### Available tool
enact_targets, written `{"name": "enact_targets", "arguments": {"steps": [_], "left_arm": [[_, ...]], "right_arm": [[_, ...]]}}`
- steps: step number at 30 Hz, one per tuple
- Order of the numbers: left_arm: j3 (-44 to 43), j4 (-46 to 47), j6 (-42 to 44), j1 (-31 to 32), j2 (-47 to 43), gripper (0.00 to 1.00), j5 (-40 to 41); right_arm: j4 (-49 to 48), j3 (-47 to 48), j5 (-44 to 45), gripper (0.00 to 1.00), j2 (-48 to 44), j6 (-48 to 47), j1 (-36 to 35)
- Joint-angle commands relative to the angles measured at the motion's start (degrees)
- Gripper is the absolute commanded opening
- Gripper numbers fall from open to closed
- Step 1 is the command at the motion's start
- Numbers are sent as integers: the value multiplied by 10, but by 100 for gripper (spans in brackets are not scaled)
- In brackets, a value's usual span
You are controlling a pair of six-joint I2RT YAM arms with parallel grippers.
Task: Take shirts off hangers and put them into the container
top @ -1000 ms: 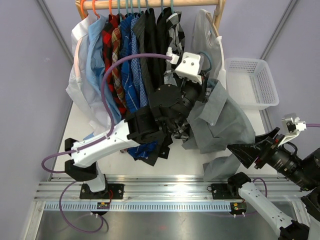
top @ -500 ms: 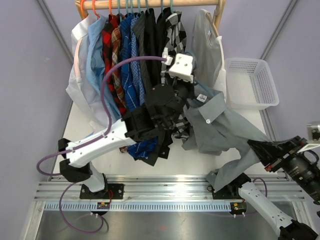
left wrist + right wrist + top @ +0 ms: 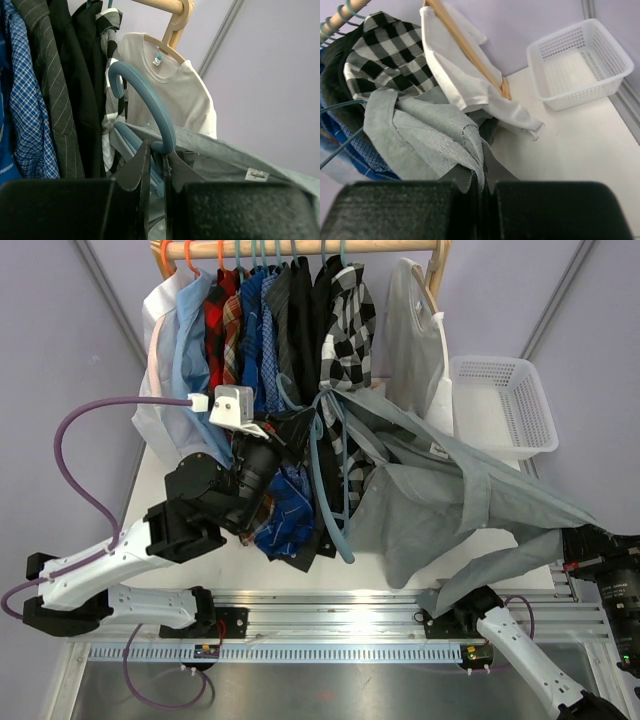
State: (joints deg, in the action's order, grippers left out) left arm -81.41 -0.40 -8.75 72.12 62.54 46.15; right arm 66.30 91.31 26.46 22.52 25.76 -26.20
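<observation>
You are looking into a booth with plain lilac walls [image 3: 60, 390]; a grey metal post [image 3: 108, 290] slants along the left wall and another [image 3: 552, 305] along the right; a white table [image 3: 570, 150] fills the middle; a round wooden rail [image 3: 385, 246] crosses the far end, with a wooden upright [image 3: 437, 275] at its right; along the near edge you have an aluminium track [image 3: 330, 615], then a slotted strip [image 3: 330, 651], then dull steel sheet [image 3: 330, 692]; the light is soft and even, with glare on the track.
</observation>
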Motion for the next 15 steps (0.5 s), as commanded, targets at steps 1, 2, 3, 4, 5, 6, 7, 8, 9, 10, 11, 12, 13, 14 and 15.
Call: {"name": "enact_targets", "arguments": {"steps": [1, 2, 3, 4, 5, 6, 7, 8, 9, 10, 11, 12, 13, 14, 15], "left_arm": [[16, -8, -8, -15, -24, 0, 44], [14, -18, -35, -16, -24, 0, 33], [9, -43, -50, -16, -23, 0, 20], [6, -56, -69, -16, -22, 0, -16], [5, -67, -111, -16, -19, 0, -38], [1, -99, -134, -15, -16, 0, -67], [-5, -114, -155, -15, -13, 0, -122], [-5, -125, -196, -12, -8, 0, -147], [-4, -141, -215, -7, -7, 0, -170], [6, -145, -233, -1, -8, 0, -213], [14, -147, -266, 3, -13, 0, -235], [19, -151, -281, 17, -15, 0, -253], [26, -152, -295, 28, -20, 0, -275], [38, -150, -315, 38, -22, 0, -287], [40, -153, -323, 56, -29, 0, -300]], "right_arm": [[-54, -6, 88, 0, -5, 10, 2], [-46, -8, 64, 0, 5, 14, 2], [-45, -20, 46, 0, 24, 14, 2], [-45, -29, 26, 0, 33, 13, 2], [-50, -39, -9, 0, 42, 18, 2], [-57, -66, -25, 0, 55, 19, 2], [-65, -81, -40, 0, 60, 18, 2], [-77, -93, -57, 0, 65, 23, 2], [-86, -118, -62, 0, 69, 25, 2], [-94, -129, -70, 0, 69, 24, 2], [-103, -138, -69, 0, 71, 24, 3], [-108, -151, -69, 0, 74, 24, 1], [-110, -155, -69, 0, 75, 22, 2], [-115, -160, -69, 0, 76, 20, 2], [-117, -167, -65, 0, 81, 20, 2]]}}
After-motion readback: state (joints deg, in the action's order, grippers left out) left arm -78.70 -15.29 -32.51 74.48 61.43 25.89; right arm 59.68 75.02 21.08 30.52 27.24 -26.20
